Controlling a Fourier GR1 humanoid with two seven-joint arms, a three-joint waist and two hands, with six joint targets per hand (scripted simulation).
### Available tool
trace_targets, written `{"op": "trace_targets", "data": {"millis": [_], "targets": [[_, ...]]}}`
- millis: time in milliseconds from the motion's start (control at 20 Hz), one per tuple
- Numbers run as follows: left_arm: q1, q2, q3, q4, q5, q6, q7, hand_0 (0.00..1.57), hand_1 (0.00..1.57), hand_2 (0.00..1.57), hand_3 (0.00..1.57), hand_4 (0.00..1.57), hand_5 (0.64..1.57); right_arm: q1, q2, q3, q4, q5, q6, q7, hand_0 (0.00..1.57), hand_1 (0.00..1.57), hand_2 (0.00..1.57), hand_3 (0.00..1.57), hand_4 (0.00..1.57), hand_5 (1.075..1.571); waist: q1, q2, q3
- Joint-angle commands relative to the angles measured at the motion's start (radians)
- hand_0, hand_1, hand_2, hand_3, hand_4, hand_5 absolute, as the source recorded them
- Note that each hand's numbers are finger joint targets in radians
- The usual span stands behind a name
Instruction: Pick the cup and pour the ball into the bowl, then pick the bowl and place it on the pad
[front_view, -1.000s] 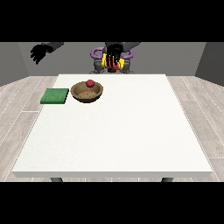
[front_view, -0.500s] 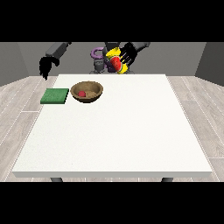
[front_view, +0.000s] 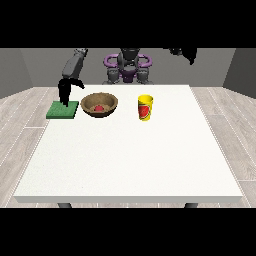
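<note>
A yellow cup (front_view: 145, 107) with a red mark stands upright on the white table (front_view: 130, 155), right of the bowl. The wooden bowl (front_view: 99, 105) holds a red ball (front_view: 99, 107). Left of the bowl lies the green pad (front_view: 63, 110). The hand at the view's left (front_view: 66, 90) hangs above the pad with its fingers pointing down and nothing in it. The hand at the view's right (front_view: 183, 52) is raised high at the picture's upper edge, far from the cup and holding nothing; its fingers hang relaxed.
The robot's torso (front_view: 128, 67) stands behind the table's far edge. Wooden floor surrounds the table on both sides.
The cup has left the hand at the view's right and now stands on the table. That hand rose away to the right. The other hand came down over the pad.
</note>
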Motion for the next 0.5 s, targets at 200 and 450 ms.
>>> {"op": "trace_targets", "data": {"millis": [200, 450], "targets": [[-0.034, 0.276, 0.293, 0.112, 0.314, -0.328, -0.05, 0.0, 0.0, 0.0, 0.0, 0.33, 1.511, -0.04, 0.099, 0.037, 0.0, 0.016, -0.061, -0.064, 0.0, 0.0, 0.0, 0.0, 0.0, 1.568, -0.002, 0.07, 0.006], [-0.046, 0.376, 0.356, 0.139, 0.401, -0.413, 0.009, 0.0, 0.0, 0.0, 0.0, 0.28, 1.508, -0.094, 0.108, 0.044, 0.142, 0.053, -0.067, -0.164, 0.0, 0.0, 0.0, 0.0, 0.0, 1.568, 0.005, 0.097, 0.0073]]}}
